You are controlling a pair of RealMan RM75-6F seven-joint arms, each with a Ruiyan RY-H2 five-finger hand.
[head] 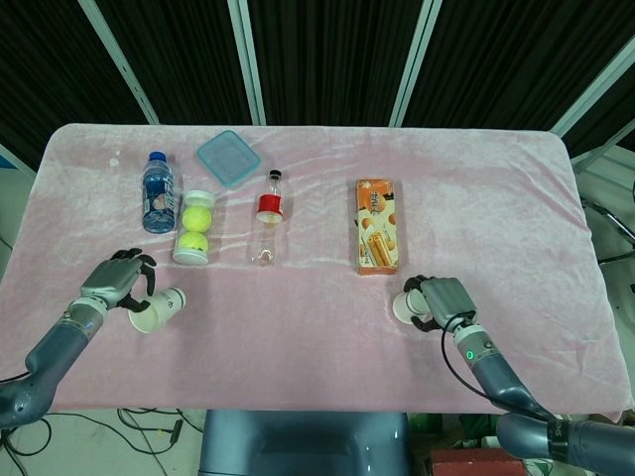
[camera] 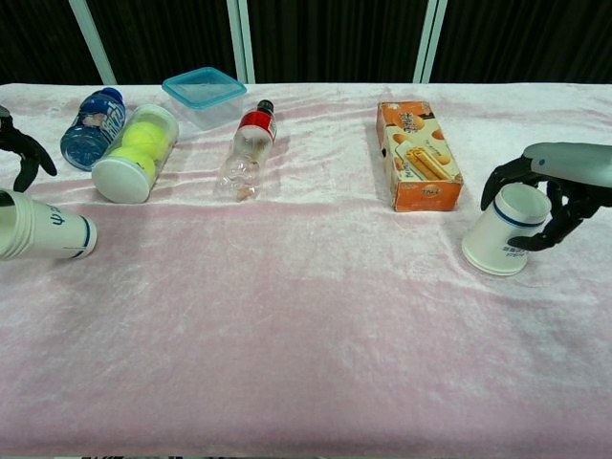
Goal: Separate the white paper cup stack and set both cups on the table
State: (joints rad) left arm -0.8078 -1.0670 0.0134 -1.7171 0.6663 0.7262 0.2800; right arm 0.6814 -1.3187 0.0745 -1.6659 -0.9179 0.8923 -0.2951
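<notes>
There are two white paper cups, each with a blue band, and they are apart. One cup (head: 161, 308) (camera: 43, 237) lies on its side low over the pink cloth at the near left. My left hand (head: 114, 282) (camera: 17, 153) holds it, fingers curled at its open end. The other cup (head: 403, 307) (camera: 503, 232) stands mouth down on the cloth at the near right. My right hand (head: 444, 298) (camera: 559, 186) is wrapped around its upper part.
Across the far half lie a blue water bottle (head: 157, 190), a clear tube of tennis balls (head: 194, 228), a blue-lidded container (head: 228, 158), a small red-labelled bottle (head: 268, 213) and an orange snack box (head: 377, 225). The box is just beyond the right cup.
</notes>
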